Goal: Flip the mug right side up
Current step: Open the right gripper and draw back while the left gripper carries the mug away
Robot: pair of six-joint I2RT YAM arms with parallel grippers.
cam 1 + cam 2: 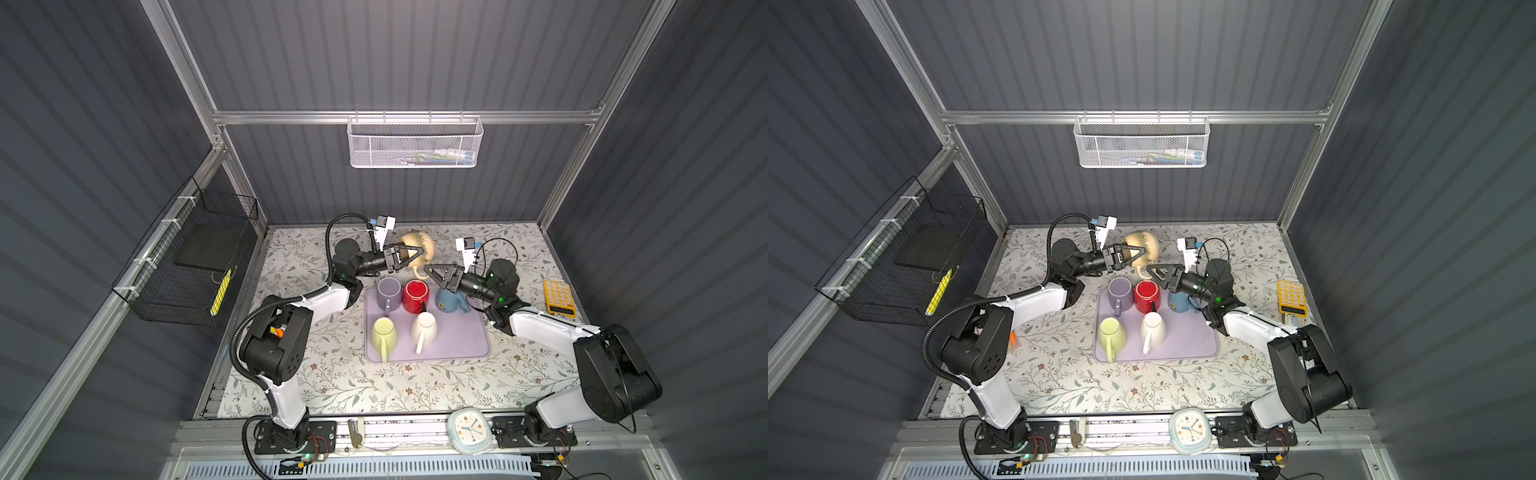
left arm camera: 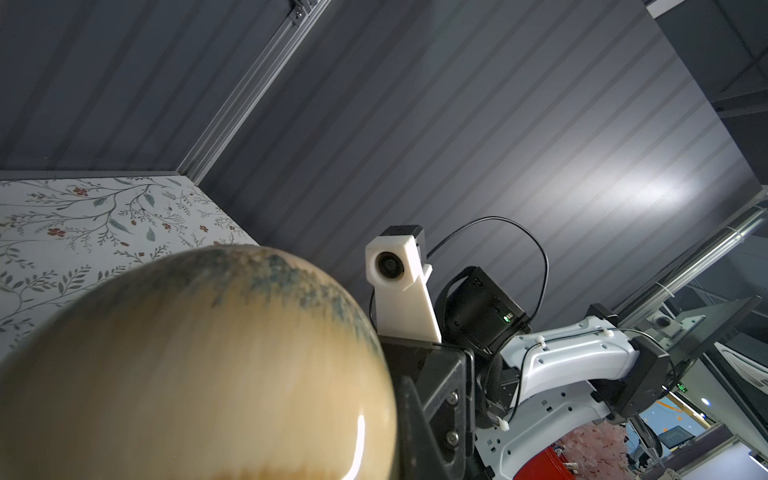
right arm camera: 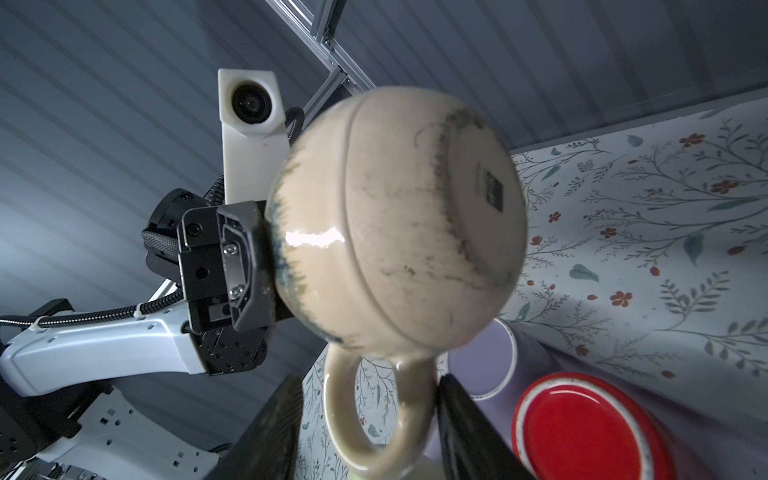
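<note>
While the cream mug [image 1: 417, 241] hangs in the air just beyond the far edge of the lilac tray [image 1: 457, 345], it counts as one item, not yet righted: it lies on its side, base turned away from the left arm, handle [image 3: 338, 411] pointing down toward the tray. Item, left gripper [image 1: 417, 252]: closed tight on the mug's rim, and it appears to be the only thing bearing the weight. Item, right gripper [image 1: 430, 270]: jaws parted about halfway, holding nothing, its fingers [image 3: 266, 432] standing on either side of the handle, close to it but seemingly clear of it. Item, five further mugs on the tray, among them a lilac mug [image 1: 388, 289] and a red mug [image 1: 415, 295] in the far row, nearest beneath the held one. Hazards, as I judge them: a pinch on a thin, glossy rim could let the round body swivel or slide out, and a drop from there would land on that far row or the tray's edge. A finger catching the handle loop as that arm moves could wrench the mug out of the single grip. Lowering it before the mouth faces fully upward would likely leave it rolling on its belly.
</note>
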